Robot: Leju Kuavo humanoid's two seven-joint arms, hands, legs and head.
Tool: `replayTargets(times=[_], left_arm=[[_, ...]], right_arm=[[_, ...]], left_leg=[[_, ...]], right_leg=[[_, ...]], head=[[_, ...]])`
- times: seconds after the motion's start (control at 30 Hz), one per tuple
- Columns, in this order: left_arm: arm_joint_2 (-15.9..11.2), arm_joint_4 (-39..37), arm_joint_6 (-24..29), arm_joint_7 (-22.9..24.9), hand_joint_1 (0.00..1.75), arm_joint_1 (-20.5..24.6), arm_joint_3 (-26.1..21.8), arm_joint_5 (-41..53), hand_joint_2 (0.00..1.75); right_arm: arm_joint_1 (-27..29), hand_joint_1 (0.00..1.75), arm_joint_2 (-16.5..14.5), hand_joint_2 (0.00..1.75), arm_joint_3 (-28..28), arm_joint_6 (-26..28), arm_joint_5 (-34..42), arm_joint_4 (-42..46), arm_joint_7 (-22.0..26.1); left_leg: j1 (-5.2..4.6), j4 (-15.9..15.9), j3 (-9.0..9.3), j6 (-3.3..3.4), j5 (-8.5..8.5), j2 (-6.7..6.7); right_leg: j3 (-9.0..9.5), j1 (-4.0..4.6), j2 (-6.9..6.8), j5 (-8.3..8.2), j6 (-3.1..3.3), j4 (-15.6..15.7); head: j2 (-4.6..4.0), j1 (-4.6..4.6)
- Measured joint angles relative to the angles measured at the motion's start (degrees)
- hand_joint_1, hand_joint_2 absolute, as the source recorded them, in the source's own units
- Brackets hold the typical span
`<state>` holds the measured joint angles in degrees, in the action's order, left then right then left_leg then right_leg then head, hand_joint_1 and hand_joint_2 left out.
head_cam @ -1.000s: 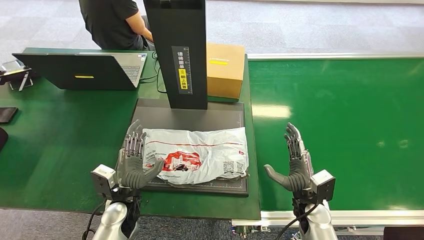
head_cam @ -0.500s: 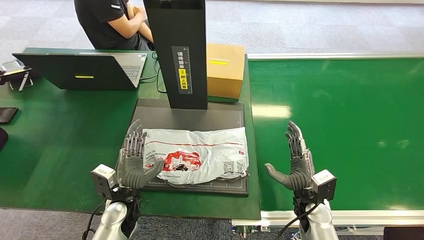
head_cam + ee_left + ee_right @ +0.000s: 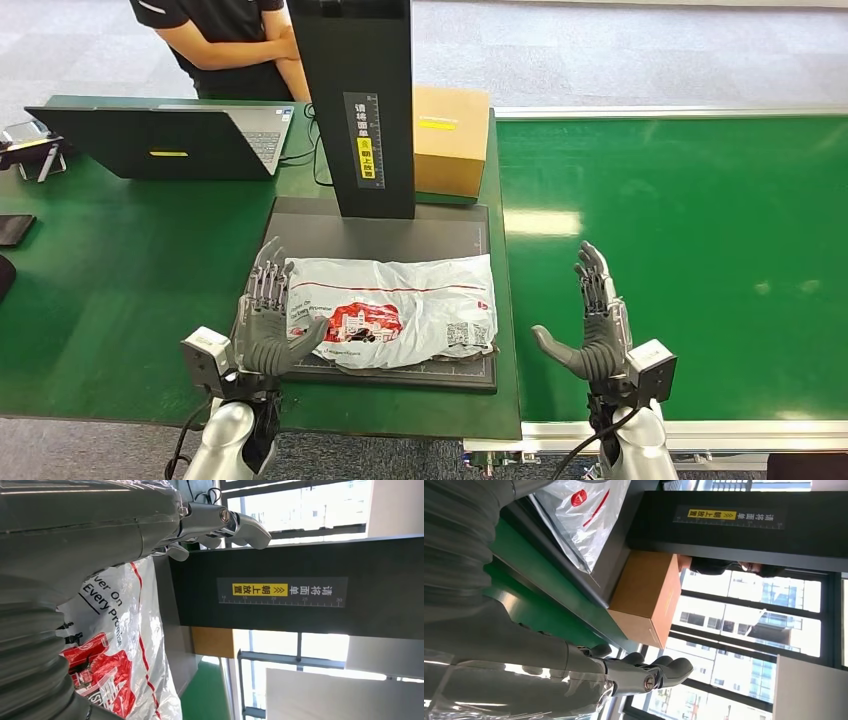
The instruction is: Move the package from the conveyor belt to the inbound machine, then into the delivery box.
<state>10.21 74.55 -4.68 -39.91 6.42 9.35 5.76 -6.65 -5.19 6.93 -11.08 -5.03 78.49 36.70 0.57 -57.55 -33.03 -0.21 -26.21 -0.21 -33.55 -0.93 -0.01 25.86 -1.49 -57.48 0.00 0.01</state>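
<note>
Lying crosswise on the scanner platform (image 3: 470,225), your package (image 3: 392,310) touches the open left hand (image 3: 268,325); the right hand (image 3: 595,325), empty and spread, stands well apart

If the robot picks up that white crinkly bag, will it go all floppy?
Probably floppy: the white bag is wrinkled thin plastic lying flat on the dark scanner plate, so it would likely sag. Its shiny film may be slippery. It looks light, though what's inside can't be seen.

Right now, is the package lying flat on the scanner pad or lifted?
Flat. The package lies spread on the dark scanner pad; the left hand rests at its edge, and the right hand is apart over the belt.
</note>
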Motion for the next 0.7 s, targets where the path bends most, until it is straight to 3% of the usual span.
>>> replayTargets(times=[0.57, 0.7], left_arm=[[-0.03, 0.0, -0.2, -0.02, 0.0, -0.05, 0.0, -0.3, 1.75], [-0.06, -0.03, -1.82, 1.87, 0.0, -0.04, 0.16, 0.46, 1.75]], right_arm=[[0.21, 0.0, -0.02, 1.75, 0.55, 0.25, -0.1, 0.43, -0.01], [0.26, 0.0, -0.03, 1.75, 0.62, 0.07, -0.23, 0.43, -0.06]], left_leg=[[0.0, 0.0, 0.0, 0.0, 0.0, 0.0], [0.0, 0.0, 0.0, 0.0, 0.0, 0.0]], right_leg=[[0.0, 0.0, 0.0, 0.0, 0.0, 0.0], [0.0, 0.0, 0.0, 0.0, 0.0, 0.0]], head=[[0.0, 0.0], [0.0, 0.01]])
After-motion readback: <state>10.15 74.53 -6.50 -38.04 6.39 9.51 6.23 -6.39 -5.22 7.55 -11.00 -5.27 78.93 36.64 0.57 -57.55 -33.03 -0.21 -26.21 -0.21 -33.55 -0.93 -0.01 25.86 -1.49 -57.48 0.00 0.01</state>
